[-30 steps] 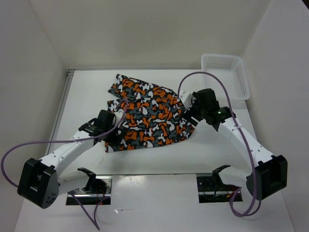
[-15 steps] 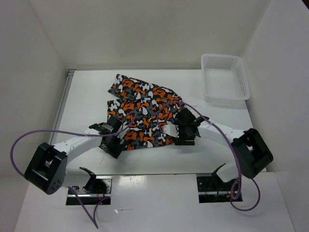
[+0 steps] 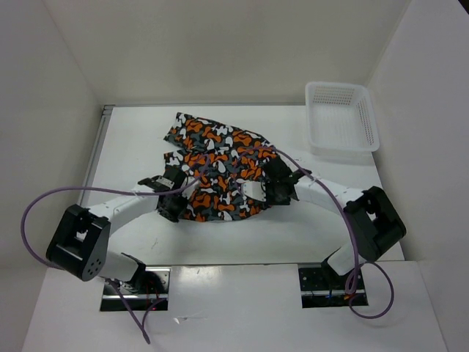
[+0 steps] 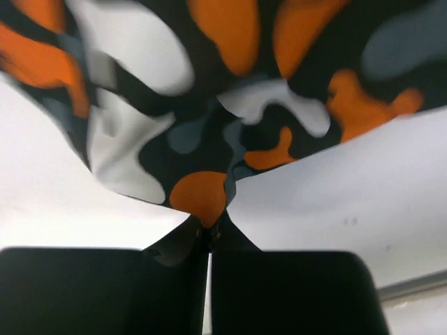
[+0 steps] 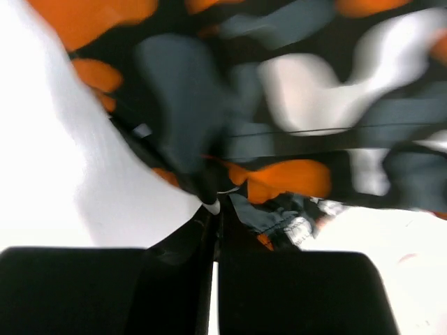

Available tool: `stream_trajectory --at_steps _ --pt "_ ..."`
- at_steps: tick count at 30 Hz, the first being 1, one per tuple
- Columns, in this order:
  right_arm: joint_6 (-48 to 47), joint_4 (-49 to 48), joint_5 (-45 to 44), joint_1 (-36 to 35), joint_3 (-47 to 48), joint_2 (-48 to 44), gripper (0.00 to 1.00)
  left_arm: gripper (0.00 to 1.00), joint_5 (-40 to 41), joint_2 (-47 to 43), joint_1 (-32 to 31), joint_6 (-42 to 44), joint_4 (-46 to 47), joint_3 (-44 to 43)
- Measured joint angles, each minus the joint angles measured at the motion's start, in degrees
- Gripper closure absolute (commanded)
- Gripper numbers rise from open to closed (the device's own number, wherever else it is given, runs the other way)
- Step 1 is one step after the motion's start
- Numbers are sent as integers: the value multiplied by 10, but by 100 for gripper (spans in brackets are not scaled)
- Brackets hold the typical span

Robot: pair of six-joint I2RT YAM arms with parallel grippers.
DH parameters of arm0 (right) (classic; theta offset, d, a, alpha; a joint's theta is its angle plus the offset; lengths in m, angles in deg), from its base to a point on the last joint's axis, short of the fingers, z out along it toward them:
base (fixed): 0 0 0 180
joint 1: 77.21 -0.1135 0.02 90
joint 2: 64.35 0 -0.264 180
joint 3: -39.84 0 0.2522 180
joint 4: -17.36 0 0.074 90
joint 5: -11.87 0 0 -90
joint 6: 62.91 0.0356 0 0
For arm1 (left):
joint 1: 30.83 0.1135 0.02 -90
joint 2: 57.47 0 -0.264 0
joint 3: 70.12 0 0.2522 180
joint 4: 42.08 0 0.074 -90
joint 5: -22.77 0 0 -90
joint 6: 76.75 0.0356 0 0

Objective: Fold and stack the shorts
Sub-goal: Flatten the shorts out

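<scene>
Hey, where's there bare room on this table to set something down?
Bare table lies left of the shorts, between them and the basket, and between them and the near edge. The basket fills the back right corner. The middle is crowded: left gripper and right gripper both pinch the shorts.

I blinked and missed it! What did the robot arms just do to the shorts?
Both grippers closed. The left gripper pinched the near left corner of the shorts. The right gripper swung in from the right and pinched the near right corner. The near edge has pulled in and bunched a little. The far part of the shorts and the basket stayed put.
</scene>
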Motion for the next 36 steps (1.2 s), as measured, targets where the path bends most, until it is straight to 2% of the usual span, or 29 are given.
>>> stream_trajectory --at_steps 5,9,11,15,18,23,30,33,36 --pt "59 51 23 5 193 17 100 100 -7 19 85 0 0 -127" --pt "106 47 29 25 433 62 100 100 -8 19 165 0 46 -289" --pt "125 46 28 33 522 77 100 100 -2 9 193 0 64 -359" --pt "148 66 24 22 570 50 100 100 8 -73 209 0 61 -402" --pt "172 131 54 0 590 17 100 100 22 -164 208 0 45 -406" --pt "208 219 129 -9 745 2 100 100 40 -243 233 0 41 -495" --pt "287 232 228 -9 971 -11 100 100 35 -230 266 0 66 -680" --pt "316 230 253 -10 1003 -19 100 100 16 -202 266 -1 82 -718" --pt "338 226 261 -7 996 -19 100 100 1 -151 266 -1 92 -727"
